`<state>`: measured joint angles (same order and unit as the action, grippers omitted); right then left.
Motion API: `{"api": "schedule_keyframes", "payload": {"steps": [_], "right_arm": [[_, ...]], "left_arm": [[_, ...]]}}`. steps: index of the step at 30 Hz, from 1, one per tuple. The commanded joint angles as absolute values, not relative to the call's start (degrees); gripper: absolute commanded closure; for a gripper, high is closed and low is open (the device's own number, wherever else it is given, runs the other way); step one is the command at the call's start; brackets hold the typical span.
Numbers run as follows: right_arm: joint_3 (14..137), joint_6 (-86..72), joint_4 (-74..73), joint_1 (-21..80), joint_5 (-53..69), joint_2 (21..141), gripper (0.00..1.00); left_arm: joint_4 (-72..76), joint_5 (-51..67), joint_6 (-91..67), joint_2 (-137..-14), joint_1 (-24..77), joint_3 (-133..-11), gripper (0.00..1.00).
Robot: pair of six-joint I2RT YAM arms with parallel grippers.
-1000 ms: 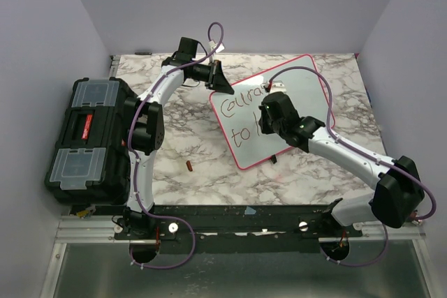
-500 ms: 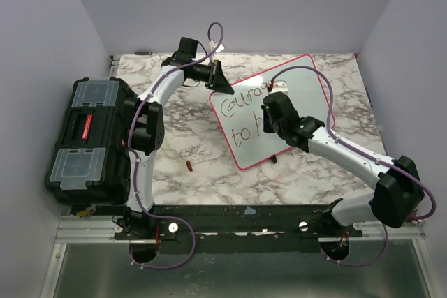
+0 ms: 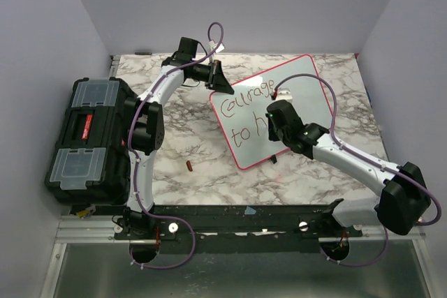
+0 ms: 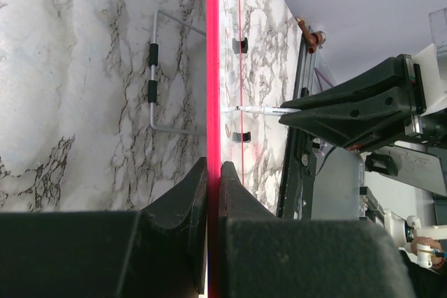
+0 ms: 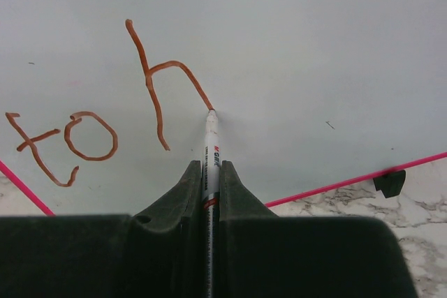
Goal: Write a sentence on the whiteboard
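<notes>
Marker [image 5: 211,137] tip touching whiteboard [image 5: 314,33] at the h ending the sentence [image 5: 147,82], clamped in right end effector [image 5: 210,169]; blank board lies right of the h; left end effector [image 4: 214,169] pinches the rim.

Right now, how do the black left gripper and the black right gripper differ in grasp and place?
The left gripper is shut on the pink-red rim of the glossy white whiteboard; the right gripper is shut on a thin white marker. The left sits at the board's edge; the right is over its face, marker tip touching the letter h. Both are black.
</notes>
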<state>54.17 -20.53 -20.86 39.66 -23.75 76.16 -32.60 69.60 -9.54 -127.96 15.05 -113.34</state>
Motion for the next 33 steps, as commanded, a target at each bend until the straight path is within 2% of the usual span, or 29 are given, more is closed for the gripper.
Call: {"api": "schedule_keyframes", "payload": {"steps": [1, 33], "right_arm": [[51.71, -21.61, -24.21, 39.42, -22.42, 74.74, 0.99], [51.41, -22.15, -21.85, 39.46, -11.13, 75.42, 0.99]], "left_arm": [[-28.65, 69.86, -4.48, -126.56, 14.79, -113.03, 1.00], [-28.82, 69.60, -4.40, -126.65, 14.81, -113.07, 1.00]]}}
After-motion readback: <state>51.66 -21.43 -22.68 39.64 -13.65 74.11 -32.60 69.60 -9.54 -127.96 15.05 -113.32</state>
